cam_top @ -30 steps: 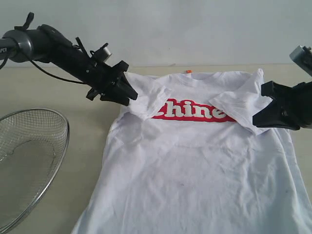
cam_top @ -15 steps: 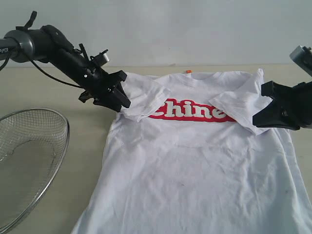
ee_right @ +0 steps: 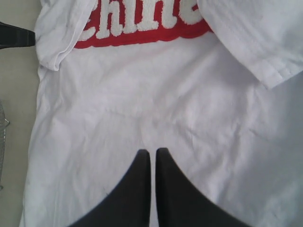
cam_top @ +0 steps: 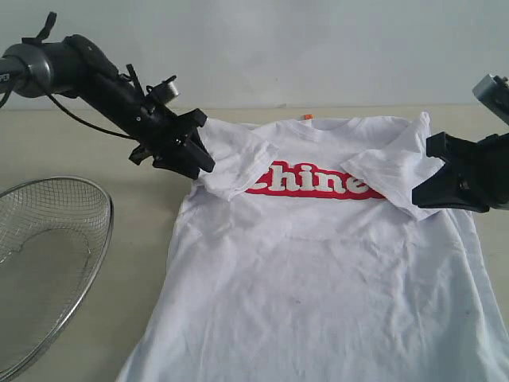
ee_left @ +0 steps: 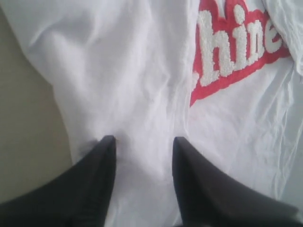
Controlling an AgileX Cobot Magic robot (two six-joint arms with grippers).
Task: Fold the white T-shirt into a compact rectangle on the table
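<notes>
The white T-shirt (cam_top: 318,270) lies face up on the table (cam_top: 79,143), with an orange neck tag (cam_top: 307,117) at the far collar. Both sleeves are folded inward: the left sleeve (cam_top: 235,163) and the right sleeve (cam_top: 390,175) each cover an end of the red banner (cam_top: 306,189). My left gripper (cam_top: 203,163) hovers at the outer edge of the left sleeve, open, with only cloth below its jaws (ee_left: 144,139). At the shirt's right edge my right gripper (cam_top: 421,191) is shut and empty, above the shirt body (ee_right: 152,151).
A round wire-mesh basket (cam_top: 48,263) sits on the table to the left of the shirt, close to its lower hem. A pale wall runs behind the table's far edge. The shirt's hem runs out of the exterior view at the near side.
My left gripper has drawn back a little to the left, off the folded left sleeve, which stays lying on the chest. The right arm has not moved.
</notes>
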